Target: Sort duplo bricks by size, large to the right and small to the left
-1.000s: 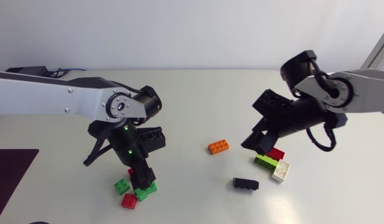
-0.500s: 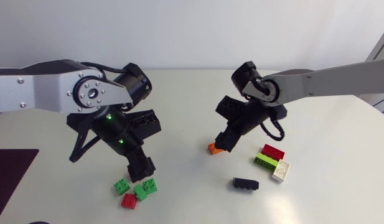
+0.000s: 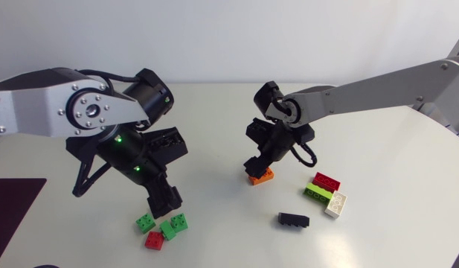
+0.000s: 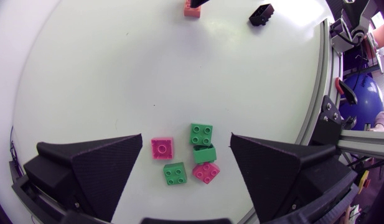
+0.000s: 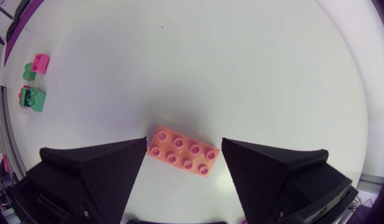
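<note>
Between spread fingers [image 5: 98,171] of rt gripper [image 5: 183,144] — orange brick [image 5: 183,152], studs up.

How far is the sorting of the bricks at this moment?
Done: the small bricks sit grouped at the left, three large bricks at the right. In hand: the right gripper has its open fingers on either side of the orange brick, not gripping it. Left to do: that brick and the black brick, apart from both groups.
</note>
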